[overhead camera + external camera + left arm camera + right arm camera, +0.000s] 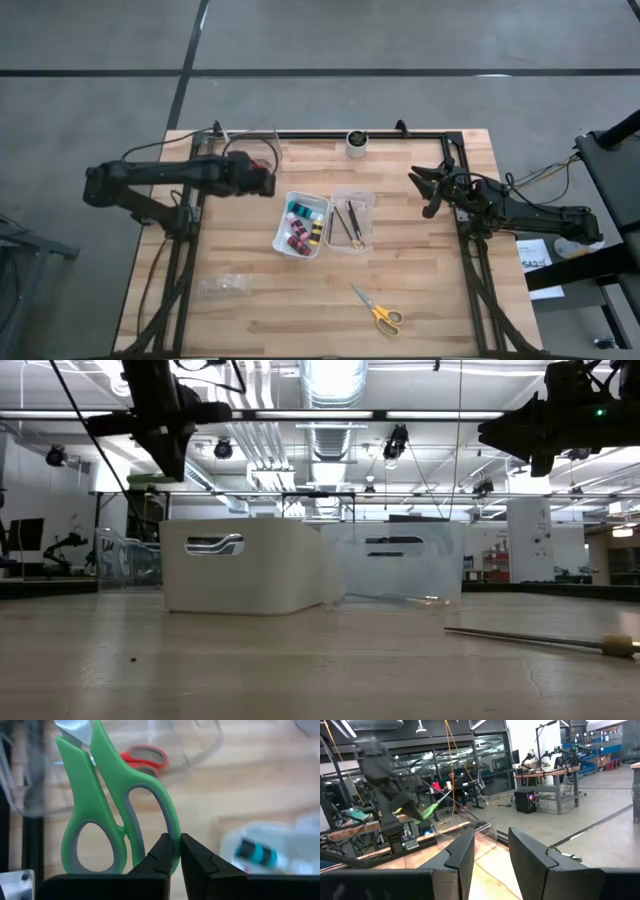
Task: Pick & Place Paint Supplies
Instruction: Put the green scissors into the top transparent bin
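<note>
My left gripper (268,181) hovers high over the table's left part, beside the bins, shut on green scissors (107,795) with grey-lined handles. Behind them, red-handled scissors (145,759) lie in a clear container (250,150) at the far left. A white bin (302,225) holds several paint bottles, a teal one (256,851) among them. The clear bin (350,220) beside it holds dark brushes. Yellow-handled scissors (378,311) lie flat on the table near its front edge. My right gripper (430,190) waits open, raised at the table's right side. My left gripper pinches the outer rim of one green handle loop (172,832) between its two fingertips (161,851). The scissors are lifted clear of the table. Their blades (75,730) point away from the gripper.
A small white round cup (356,142) stands at the far edge. A crumpled clear plastic piece (225,287) lies near the front left. A black frame runs along the table's far and right edges. Bare wood lies between the bins and the yellow-handled scissors.
</note>
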